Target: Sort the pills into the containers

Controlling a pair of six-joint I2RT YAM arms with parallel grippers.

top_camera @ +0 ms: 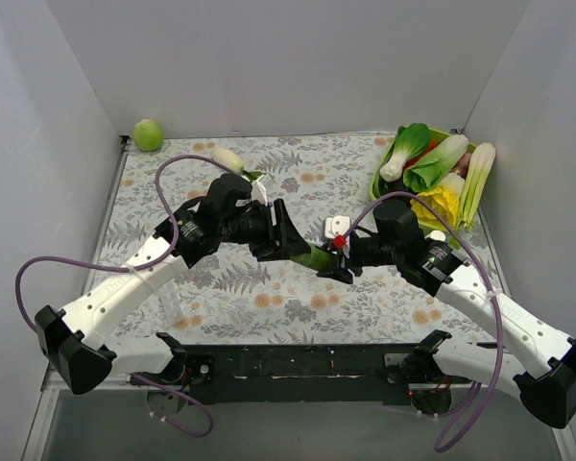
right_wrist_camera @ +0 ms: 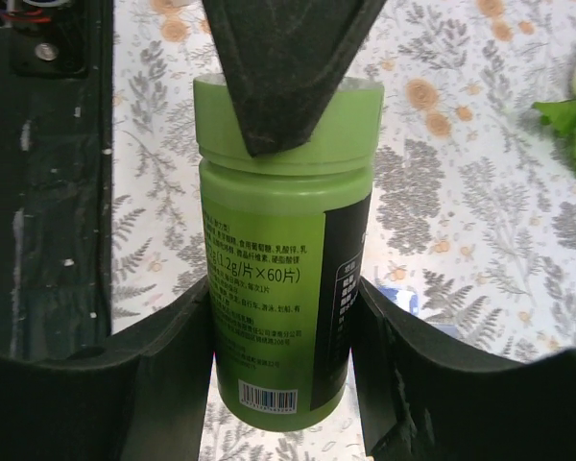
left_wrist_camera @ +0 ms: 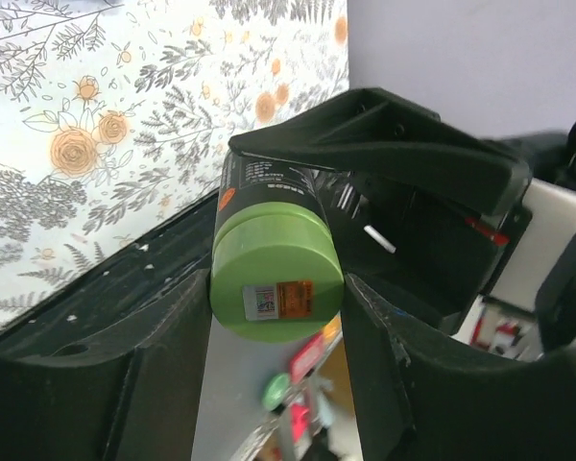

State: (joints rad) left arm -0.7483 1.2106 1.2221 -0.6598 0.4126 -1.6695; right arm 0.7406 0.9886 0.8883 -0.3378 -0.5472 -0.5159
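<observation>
Right tool (right_wrist_camera: pixel 280 317) clamps the green bottle (right_wrist_camera: pixel 269 221) by its body over the table (top_camera: pixel 221 288) centre. Left tool (left_wrist_camera: pixel 276 288) pinches the lid (right_wrist_camera: pixel 355 106), which is not yet off. We see no pills out, so we judge sorting unstarted. A blue sliver (right_wrist_camera: pixel 410 302) at the bottle's 3 o'clock may be the containers.

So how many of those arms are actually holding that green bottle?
2. The left arm's fingers clamp the green pill bottle at its cap; the right arm's fingers clamp its body. There are only two arms, both in plain view.

Both clamped, left fingers (left_wrist_camera: pixel 144 384) facing right fingers (right_wrist_camera: pixel 432 384)
</observation>
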